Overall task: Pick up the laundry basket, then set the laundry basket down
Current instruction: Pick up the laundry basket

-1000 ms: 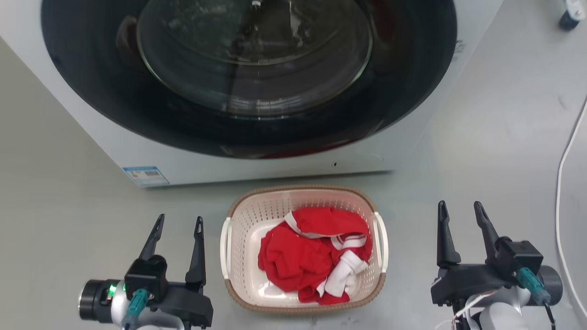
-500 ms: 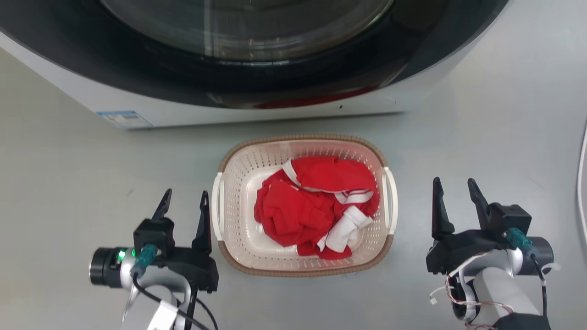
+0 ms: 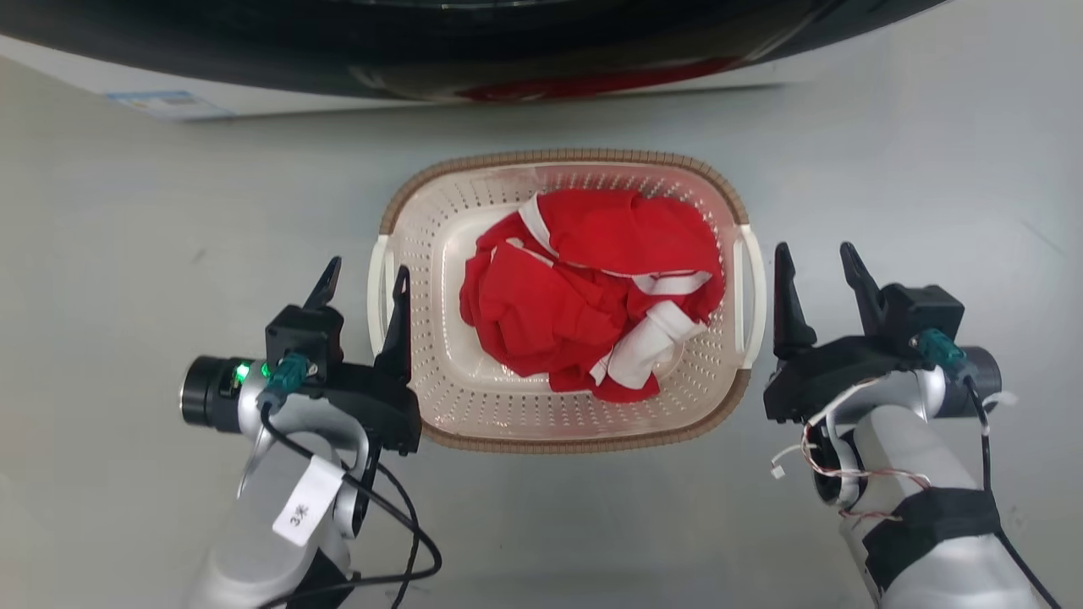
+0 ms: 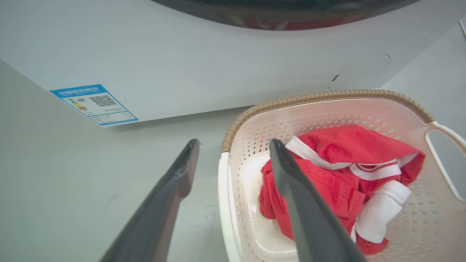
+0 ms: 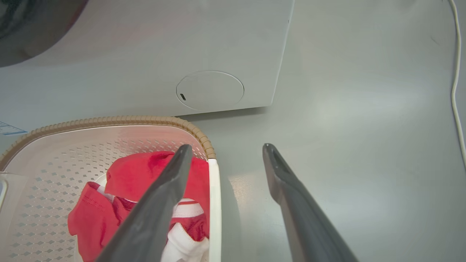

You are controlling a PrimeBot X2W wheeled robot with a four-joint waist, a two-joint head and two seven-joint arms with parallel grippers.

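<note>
The left hand (image 3: 365, 275) is spread wide astride the basket's (image 3: 558, 157) left handle (image 3: 376, 296), with its inner finger over the wall; whether it touches cannot be told. The right hand (image 3: 814, 252), also wide, stands just beside the right handle (image 3: 755, 296). The basket sits on the floor (image 3: 169, 211) before the washer (image 3: 541, 42), which is mostly cut off. Both hands have closed in since a second ago.

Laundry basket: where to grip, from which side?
Probably the laundry basket by its white side handles: left handle with left hand, right handle with right hand, from above. Each is a thin loop along the rim, so a finger fits either side.
</note>
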